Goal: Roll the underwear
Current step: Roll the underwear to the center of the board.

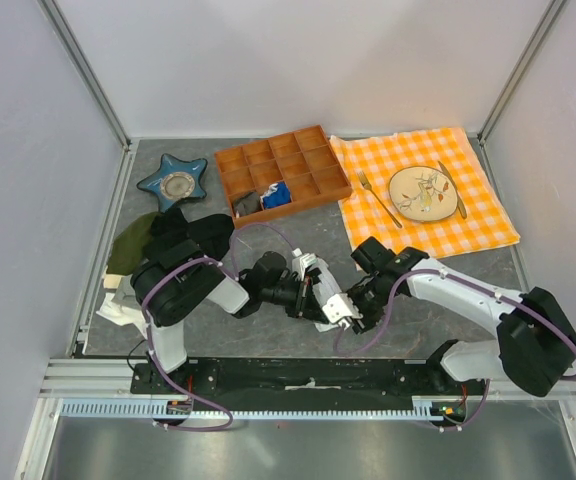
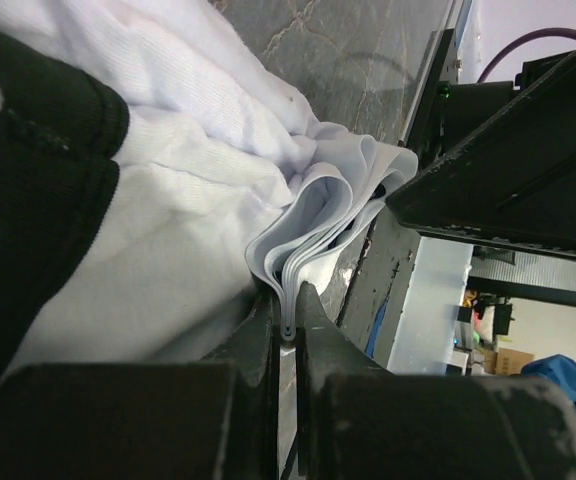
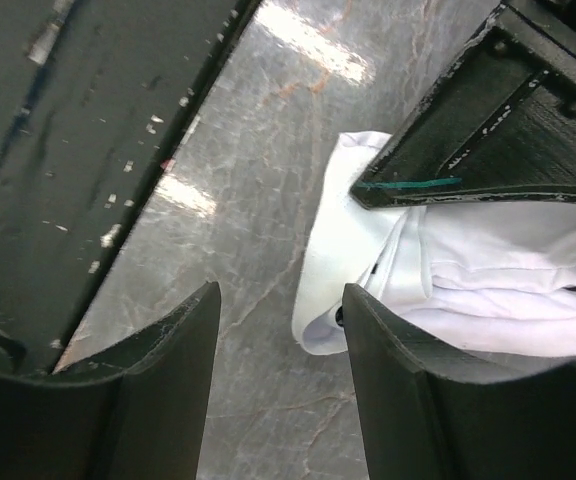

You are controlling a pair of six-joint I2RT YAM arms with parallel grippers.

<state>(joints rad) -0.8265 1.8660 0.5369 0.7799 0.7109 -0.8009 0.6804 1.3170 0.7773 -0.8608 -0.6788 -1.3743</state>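
- Step in hand, as I judge it: the roll is under way. My left gripper (image 2: 288, 308) has its fingers pinched tight on a stacked edge of the underwear (image 2: 188, 210), with several white layers fanning out above the pinch.
- Location: in the top view the underwear lies at about 6 o'clock from the table's centre, close to the near edge and between the two wrists. Its black trim (image 2: 38, 180) shows at 9 o'clock in the left wrist view.
- My right gripper (image 3: 280, 330) has its fingers spread wide with the end of the garment reaching in between them. The rest of the garment sits just beside them, at 3 o'clock.
- Next move, in my judgement: bring the right fingers onto the loose end between them and steady it while the left turns the pinched layers over. A slack grip could let the fan of layers spring apart.
- Count:
  - one underwear and two grippers;
  - one wooden tray (image 1: 230, 160) at 12 o'clock;
  - one blue star dish (image 1: 158, 180) at 10 o'clock;
  - one olive cloth (image 1: 128, 248) at 9 o'clock;
  - one checked cloth (image 1: 468, 225) at 2 o'clock, bearing one plate (image 1: 408, 180), one fork (image 1: 378, 198) and one knife (image 1: 450, 188).
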